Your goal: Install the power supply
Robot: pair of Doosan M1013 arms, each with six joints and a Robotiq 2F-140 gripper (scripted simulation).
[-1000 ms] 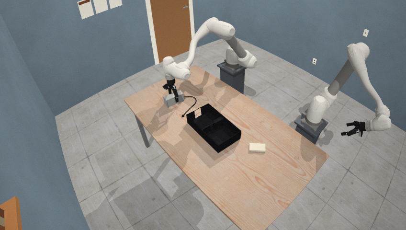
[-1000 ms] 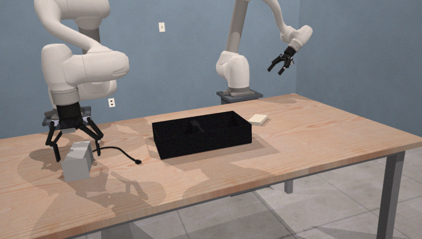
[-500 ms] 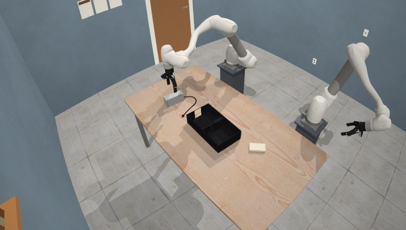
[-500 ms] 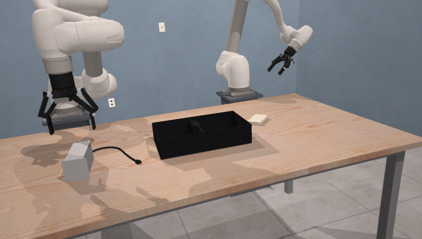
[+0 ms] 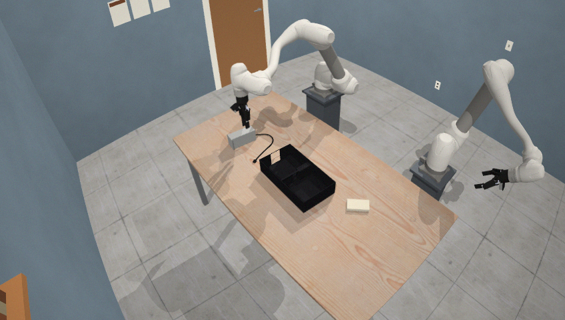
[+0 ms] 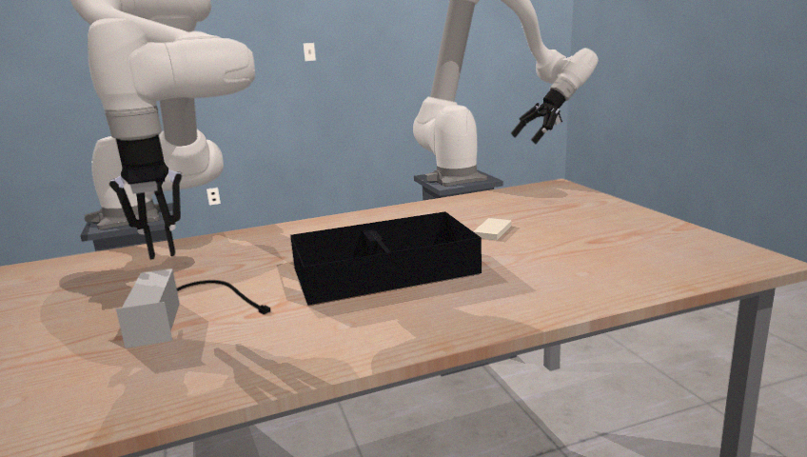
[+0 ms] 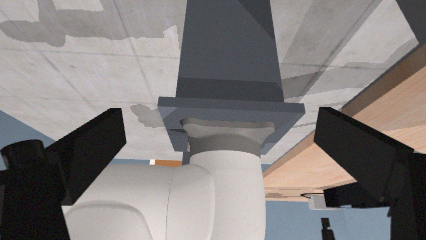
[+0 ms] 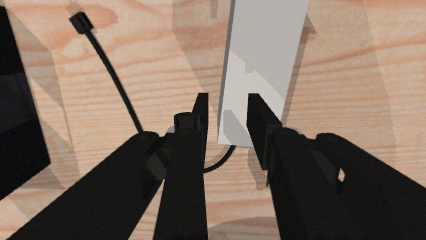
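The power supply [image 5: 242, 137] [image 6: 146, 308] [image 7: 316, 202] [image 8: 265, 65] sits on the worktop [image 5: 364, 269] [image 6: 622, 243] [image 7: 400, 100], outside the computer case and apart from it. From the supply's end the black cable [image 5: 272, 141] [image 6: 218, 281] [image 8: 112, 75] bends round in one curve to the plug [image 5: 254, 161] [image 6: 264, 309] [image 8: 81, 22], which is near the case's slotted end but not inside. Just above the supply, the right tool [image 5: 246, 126] [image 6: 162, 255] [image 7: 324, 217] [image 8: 227, 109] points down with its fingers partly open, a modest gap between them and nothing in their hold. The computer case [image 5: 283, 186] [image 6: 390, 277] [image 7: 355, 195] [image 8: 20, 115] rests flat, its open top facing up and its inner wall [image 5: 304, 166] [image 6: 376, 240] dividing it in two; the cable does not run through that wall. Beyond the case's other end lies a cream block [image 5: 358, 205] [image 6: 494, 228], well apart from supply, cable and plug. Farthest out, the left tool [image 5: 480, 179] [image 6: 525, 137] [image 7: 220, 125] hangs in the air off to the side, fingers spread fully and holding nothing.

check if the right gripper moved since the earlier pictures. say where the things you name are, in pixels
Yes, up: in the exterior view, the right gripper [image 5: 246, 127] [image 6: 162, 256] [image 7: 324, 217] [image 8: 227, 109] straddled the power supply [image 5: 242, 139] [image 6: 142, 324] [image 7: 317, 202] [image 8: 265, 45] and now hangs above it.
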